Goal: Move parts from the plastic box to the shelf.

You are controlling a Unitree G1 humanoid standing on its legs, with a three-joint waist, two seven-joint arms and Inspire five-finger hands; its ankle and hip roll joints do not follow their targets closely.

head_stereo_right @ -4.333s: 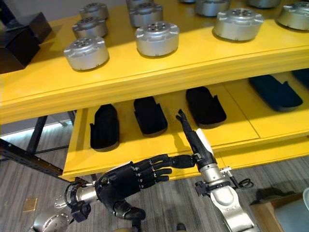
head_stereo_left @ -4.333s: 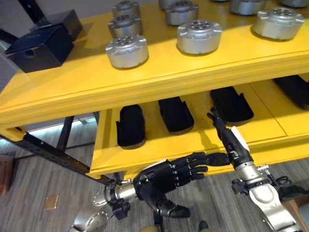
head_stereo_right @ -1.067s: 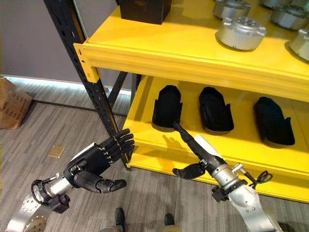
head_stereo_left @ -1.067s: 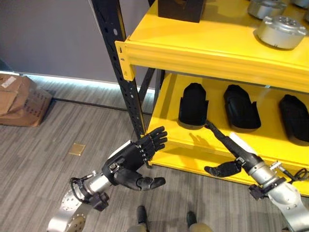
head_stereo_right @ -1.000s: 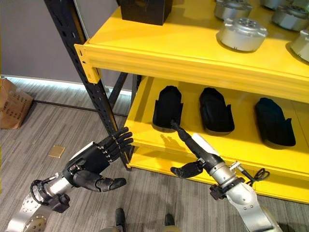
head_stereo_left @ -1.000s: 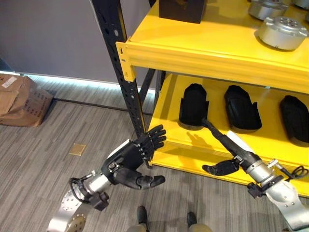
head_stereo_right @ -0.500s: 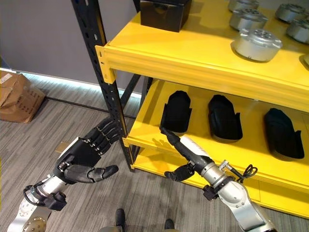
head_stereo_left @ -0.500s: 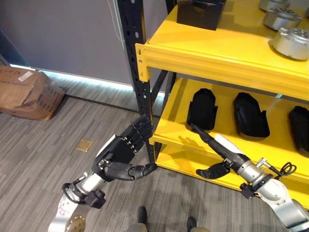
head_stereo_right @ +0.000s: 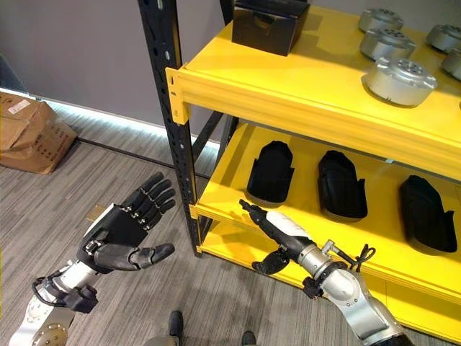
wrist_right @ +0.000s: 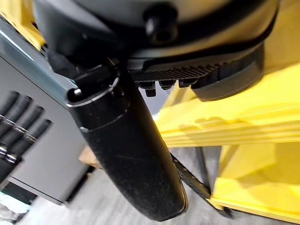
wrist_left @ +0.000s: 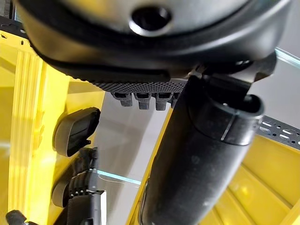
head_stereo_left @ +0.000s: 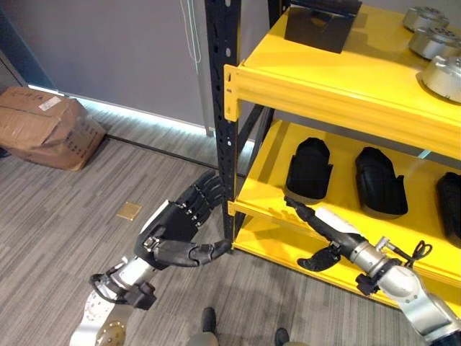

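Observation:
Both hands hang empty in front of the yellow shelf's left end. My left hand is open beside the black upright post, fingers straight and thumb spread. My right hand is open too, with straight fingers pointing at the lower shelf's front lip and the thumb hanging below. Three black moulded parts lie in a row on the lower shelf. Round silver parts sit on the upper shelf. In the left wrist view a black part shows past the fingers.
A black box stands at the upper shelf's left corner. A cardboard box lies on the grey floor at the far left, by the wall. Open floor stretches between it and the shelf post.
The whole view has swung left and the shelf now sits further right. Both hands stay open and empty, and the right hand has dropped slightly but is still above the lower shelf's lip.

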